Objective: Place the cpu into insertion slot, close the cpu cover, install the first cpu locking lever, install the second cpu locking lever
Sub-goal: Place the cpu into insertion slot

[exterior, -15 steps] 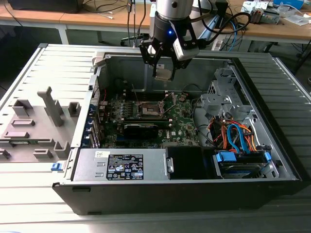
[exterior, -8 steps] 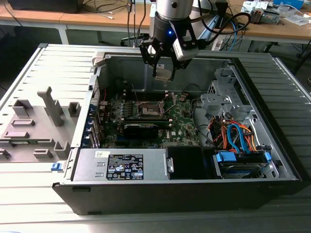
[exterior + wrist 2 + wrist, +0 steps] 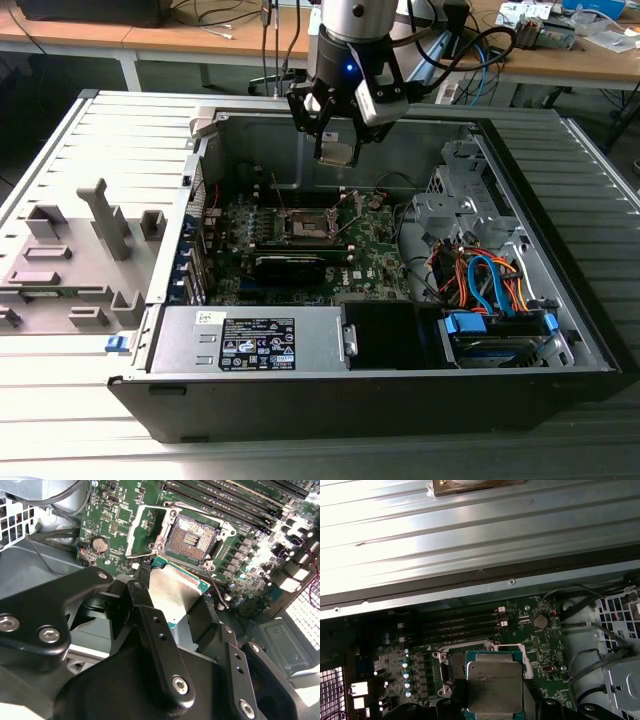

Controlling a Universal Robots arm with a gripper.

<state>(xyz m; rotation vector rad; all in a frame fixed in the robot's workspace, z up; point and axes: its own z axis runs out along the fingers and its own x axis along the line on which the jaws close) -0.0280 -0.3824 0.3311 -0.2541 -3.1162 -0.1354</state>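
The gripper (image 3: 338, 148) is pinching the cpu (image 3: 176, 590) by 2 of its edges, with a black finger (image 3: 142, 597) pressing on each side. It is hanging in the air inside the open computer case (image 3: 400, 395), above the green board (image 3: 115, 510). In the second wrist view the cpu is sitting just beside the insertion slot (image 3: 192, 539), not over it yet and not touching it. The cpu cover (image 3: 133, 530) is standing flipped open next to the slot, so the way in is looking free. To do this step well, I think the chip is needing to be flat and its 4 sides lined up with the slot's sides before going down. Going slowly and softly is mattering here, because the tiny pins in the slot are looking easy to bend.
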